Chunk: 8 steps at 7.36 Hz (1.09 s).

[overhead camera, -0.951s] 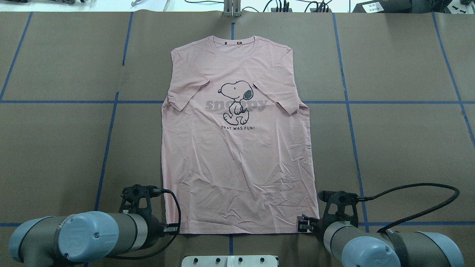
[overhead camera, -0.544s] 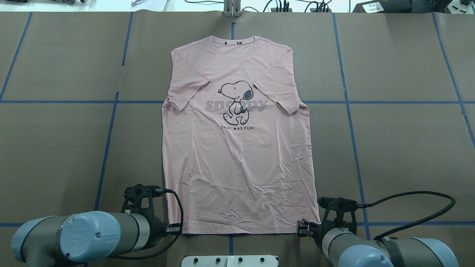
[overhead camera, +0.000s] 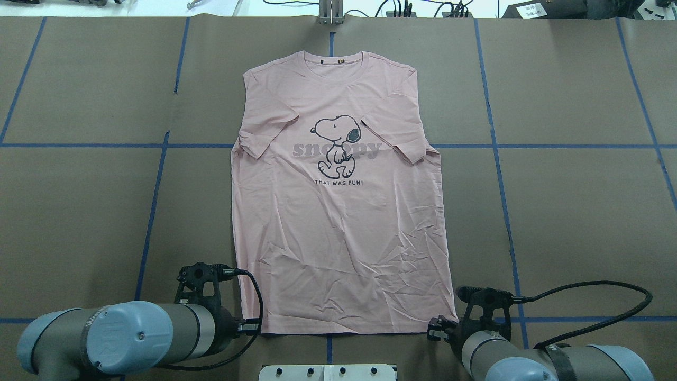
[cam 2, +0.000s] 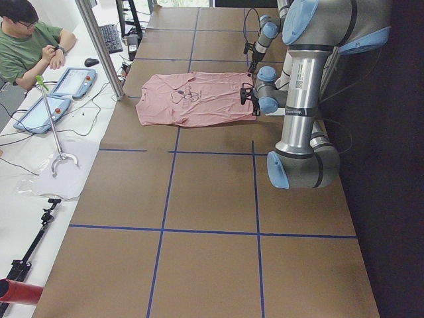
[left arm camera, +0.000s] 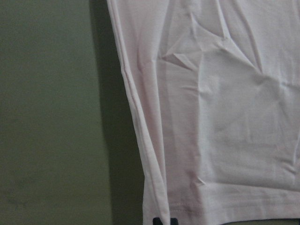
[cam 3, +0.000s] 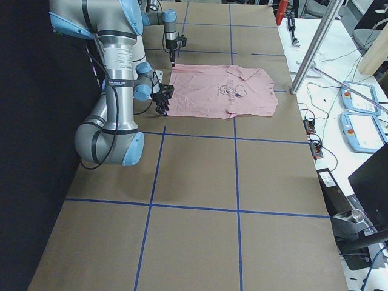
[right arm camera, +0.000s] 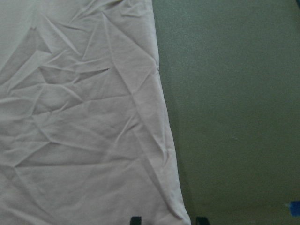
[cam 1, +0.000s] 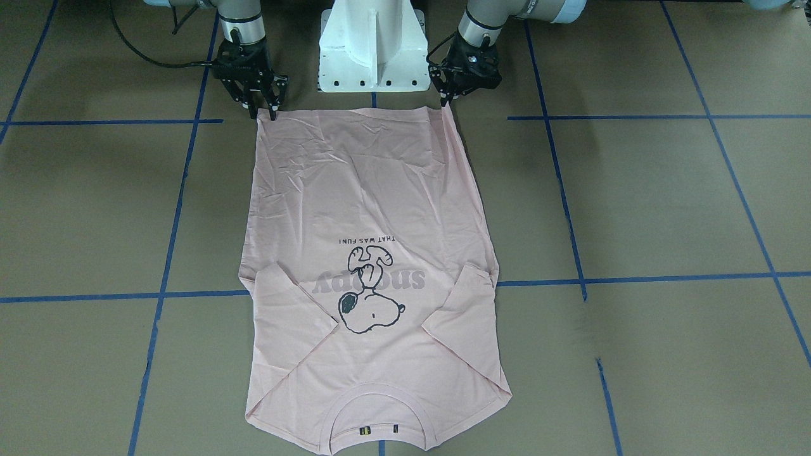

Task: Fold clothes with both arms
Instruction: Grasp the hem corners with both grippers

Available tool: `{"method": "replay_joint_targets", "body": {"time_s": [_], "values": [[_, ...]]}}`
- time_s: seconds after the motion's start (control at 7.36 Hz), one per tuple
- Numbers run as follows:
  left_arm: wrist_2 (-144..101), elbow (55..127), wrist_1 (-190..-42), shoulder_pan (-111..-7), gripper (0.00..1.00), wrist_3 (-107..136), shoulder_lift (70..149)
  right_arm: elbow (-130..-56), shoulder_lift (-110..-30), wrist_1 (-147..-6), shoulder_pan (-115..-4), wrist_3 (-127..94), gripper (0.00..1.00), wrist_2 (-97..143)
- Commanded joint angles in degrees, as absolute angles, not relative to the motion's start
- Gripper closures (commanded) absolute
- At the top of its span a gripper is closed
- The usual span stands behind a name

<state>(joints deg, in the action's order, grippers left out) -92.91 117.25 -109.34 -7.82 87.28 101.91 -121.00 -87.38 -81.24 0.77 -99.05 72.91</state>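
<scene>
The pale pink T-shirt (cam 1: pixel 374 190) lies flat, print up, collar away from the robot, both sleeves folded inward; it also shows in the overhead view (overhead camera: pixel 338 233). My left gripper (cam 1: pixel 447 104) is at the hem's left corner (overhead camera: pixel 248 327). In its wrist view the fingertips (left arm camera: pixel 158 220) stand close together, pinching the hem edge of the shirt (left arm camera: pixel 225 117). My right gripper (cam 1: pixel 261 113) is at the hem's right corner (overhead camera: pixel 435 329). It is open, and its fingertips (right arm camera: pixel 136 219) straddle the corner of the shirt (right arm camera: pixel 84 117).
The white pedestal (cam 1: pixel 372 44) stands between the arms at the near table edge (overhead camera: pixel 328 372). Blue tape lines cross the brown table (overhead camera: pixel 555 211). An operator (cam 2: pixel 26 40) sits past the far end, with tablets and cables beside him.
The right arm has drawn back toward the near table edge and down at the hem's right corner. The left gripper and the hem's left corner have shifted slightly rightward.
</scene>
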Motion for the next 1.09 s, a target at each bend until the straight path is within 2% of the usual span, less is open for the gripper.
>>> {"method": "replay_joint_targets", "body": {"time_s": [0.0, 0.27, 0.41, 0.68, 0.95], "values": [[-92.90, 117.25, -109.34, -7.82, 1.00, 87.28, 102.04, -121.46, -87.36, -81.21, 0.79, -99.93, 1.00, 72.95], [-92.90, 117.33, -109.34, -7.82, 1.00, 87.28, 102.04, -121.81, -87.36, -81.21, 0.70, -99.58, 1.00, 73.04], [-92.99, 118.90, -108.99, -8.00, 1.00, 87.10, 101.95, -124.69, -87.80, -81.47, 0.44, -99.23, 1.00, 73.47], [-98.66, 132.20, -93.61, -9.57, 1.00, 84.92, 102.39, -136.51, -87.89, -91.87, -0.87, -97.66, 1.00, 78.02], [-104.21, 146.10, -72.80, -13.95, 1.00, 84.90, 110.08, -154.42, -85.28, -109.68, -3.15, -97.30, 1.00, 86.43]]}}
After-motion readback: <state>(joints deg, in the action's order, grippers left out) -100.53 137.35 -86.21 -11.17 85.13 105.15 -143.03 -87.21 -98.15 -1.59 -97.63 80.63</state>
